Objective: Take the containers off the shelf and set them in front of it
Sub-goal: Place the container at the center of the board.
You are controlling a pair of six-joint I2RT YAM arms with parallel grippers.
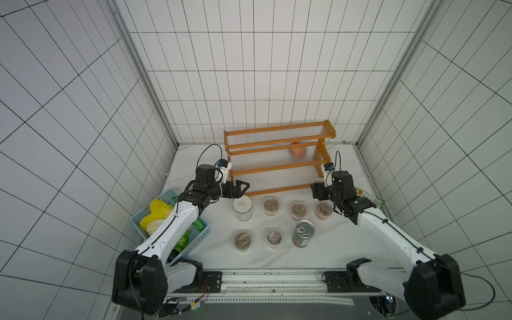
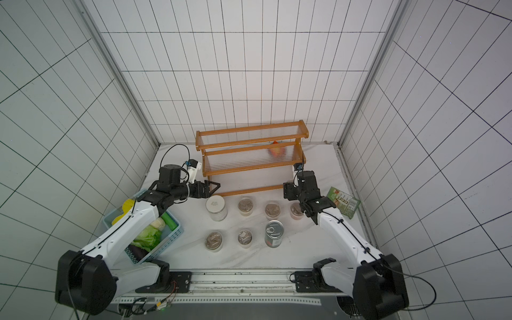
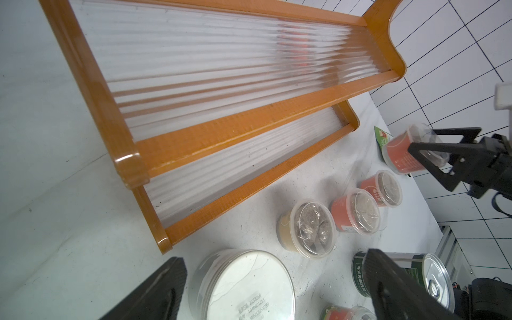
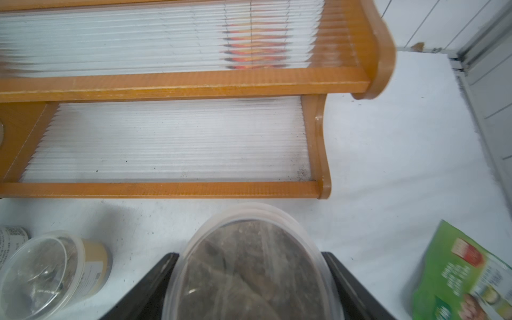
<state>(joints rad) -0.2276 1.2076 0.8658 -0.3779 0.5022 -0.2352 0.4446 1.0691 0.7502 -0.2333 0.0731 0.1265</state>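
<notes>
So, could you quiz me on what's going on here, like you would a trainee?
1. How many small cups stand on the table in front of the shelf?
2. True or false: the left gripper is clamped on the white-lidded jar.
3. What is the right gripper holding?
Key: 1. Five. 2. False: it hangs open above the jar. 3. A red-banded cup.

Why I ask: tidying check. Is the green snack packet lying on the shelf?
No, the green snack packet lies on the table beside the shelf's end.
</notes>
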